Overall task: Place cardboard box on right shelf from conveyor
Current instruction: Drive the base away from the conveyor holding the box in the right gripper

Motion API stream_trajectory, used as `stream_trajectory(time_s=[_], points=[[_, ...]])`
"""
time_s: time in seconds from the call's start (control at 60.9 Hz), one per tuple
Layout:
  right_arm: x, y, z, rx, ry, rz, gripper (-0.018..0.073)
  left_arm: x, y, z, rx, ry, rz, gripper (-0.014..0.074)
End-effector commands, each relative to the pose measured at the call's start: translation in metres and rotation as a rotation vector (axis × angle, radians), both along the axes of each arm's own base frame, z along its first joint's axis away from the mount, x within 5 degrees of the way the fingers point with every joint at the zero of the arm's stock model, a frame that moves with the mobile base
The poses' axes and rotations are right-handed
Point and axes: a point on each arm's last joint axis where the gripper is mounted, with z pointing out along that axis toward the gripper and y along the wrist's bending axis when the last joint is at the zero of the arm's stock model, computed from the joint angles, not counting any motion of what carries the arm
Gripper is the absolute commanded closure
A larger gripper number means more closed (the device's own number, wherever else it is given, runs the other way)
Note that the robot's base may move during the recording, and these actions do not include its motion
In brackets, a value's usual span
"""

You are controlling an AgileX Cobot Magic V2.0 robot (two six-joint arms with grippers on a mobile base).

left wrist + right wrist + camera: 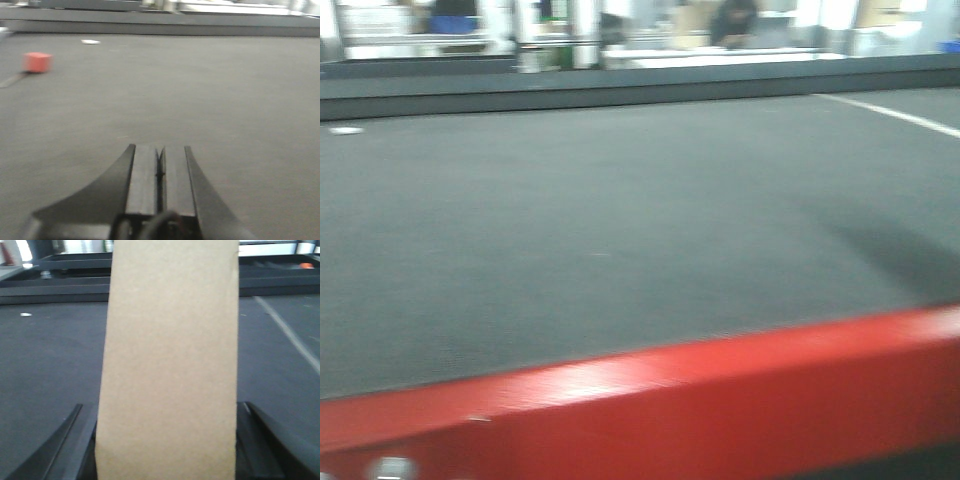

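The tan cardboard box [170, 365] fills the middle of the right wrist view, standing long between the two fingers of my right gripper [167, 440], which is shut on its sides. Behind it lies the dark belt of the conveyor [50, 360]. In the front view the conveyor [620, 230] spreads wide and bare behind its glossy red front edge [720, 400]; neither the box nor an arm shows there. My left gripper [160, 155] hovers low over the belt, jaws pressed together with nothing between them. The right shelf is out of view.
A small red cube [37, 62] sits on the belt far to the left in the left wrist view, with a white scrap [91, 42] beyond it. A white line [890, 113] crosses the belt's far right. Blurred racks and a blue bin [453, 22] stand behind the conveyor.
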Motion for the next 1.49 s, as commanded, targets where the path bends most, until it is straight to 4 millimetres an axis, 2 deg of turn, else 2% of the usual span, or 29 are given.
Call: stream_trajectory(time_s=[0.0,1.478], points=[[0.0003,-0.0001,0.0162,0.013,-0.113,-0.004,0.0430,-0.0007,0.0006,0.0057,-0.010,-0.091,0.006,0.0713],[0.0003,-0.0001,0.0162,0.013,-0.113,-0.004,0.0430,-0.0007,0.0006,0.0057,-0.010,-0.091,0.006,0.0713]])
